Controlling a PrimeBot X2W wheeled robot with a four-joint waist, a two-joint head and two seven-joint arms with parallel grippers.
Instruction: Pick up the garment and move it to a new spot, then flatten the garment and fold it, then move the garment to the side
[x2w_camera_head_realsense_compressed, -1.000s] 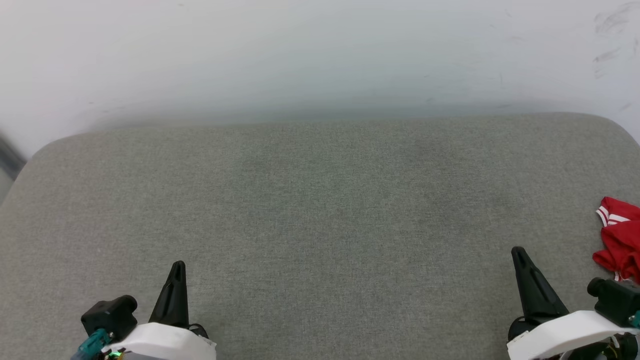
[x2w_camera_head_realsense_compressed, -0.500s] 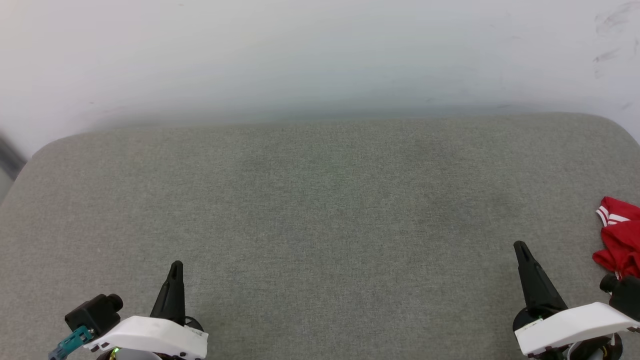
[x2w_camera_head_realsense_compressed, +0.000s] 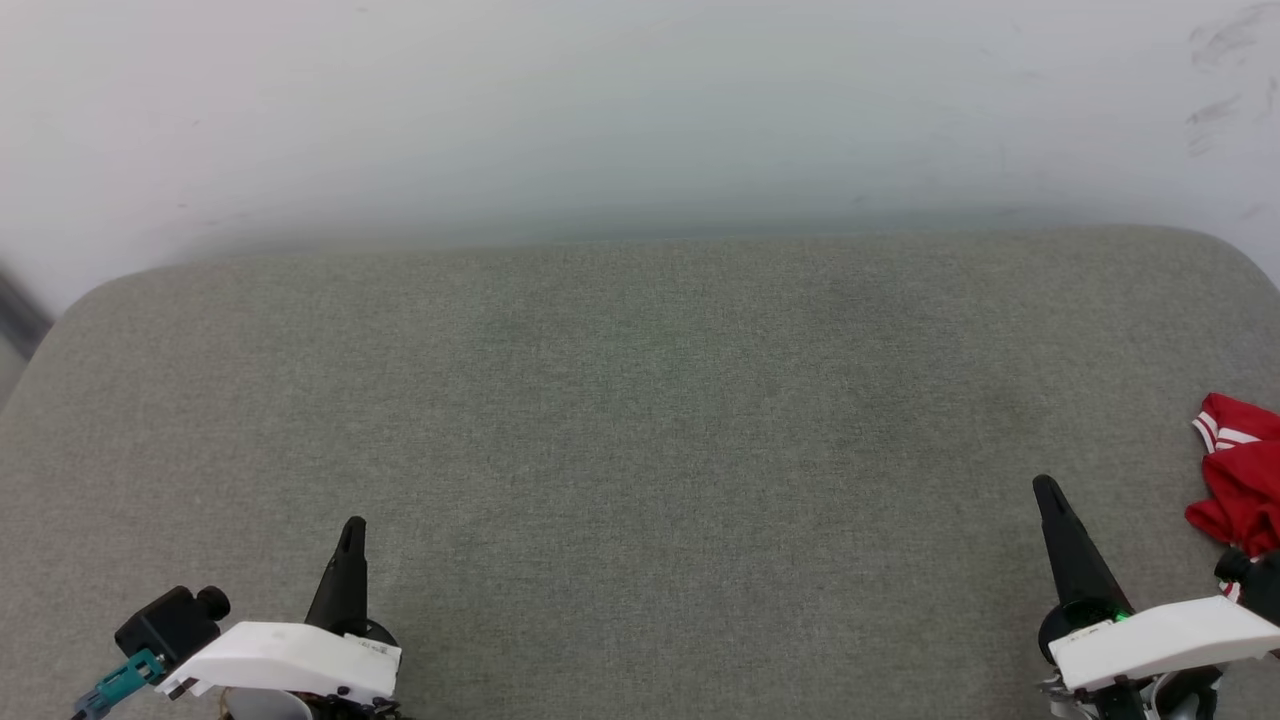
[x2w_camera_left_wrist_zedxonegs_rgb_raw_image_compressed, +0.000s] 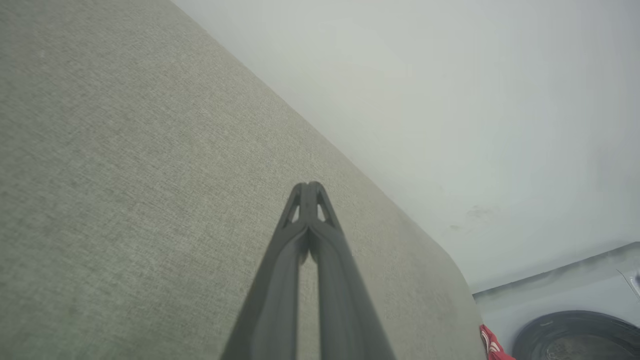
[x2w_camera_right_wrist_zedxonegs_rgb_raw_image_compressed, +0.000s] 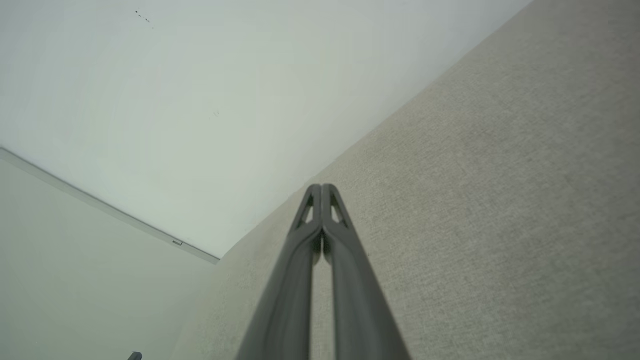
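The garment (x2w_camera_head_realsense_compressed: 1240, 480) is a crumpled red heap with red-white striped trim at the right edge of the grey cushioned surface (x2w_camera_head_realsense_compressed: 640, 420); most of it runs out of the head view. A corner of the garment (x2w_camera_left_wrist_zedxonegs_rgb_raw_image_compressed: 492, 345) shows low in the left wrist view. My right gripper (x2w_camera_head_realsense_compressed: 1045, 490) is shut and empty, its tip a short way left of the garment and not touching it. My left gripper (x2w_camera_head_realsense_compressed: 352, 528) is shut and empty at the lower left, far from the garment. Both pairs of fingers are pressed together over bare fabric, the left gripper (x2w_camera_left_wrist_zedxonegs_rgb_raw_image_compressed: 310, 187) and right gripper (x2w_camera_right_wrist_zedxonegs_rgb_raw_image_compressed: 321, 189) alike.
A pale wall (x2w_camera_head_realsense_compressed: 640, 110) rises behind the surface's far edge. The surface has rounded corners at the far left and far right. A dark round object (x2w_camera_left_wrist_zedxonegs_rgb_raw_image_compressed: 575, 335) sits on the floor beyond the surface's right end. A wall trim line (x2w_camera_right_wrist_zedxonegs_rgb_raw_image_compressed: 100, 205) runs at the left.
Both arms have shifted slightly away from the bottom edge, the left drifting left and the right drifting right. Each gripper stayed shut. The garment has not moved.
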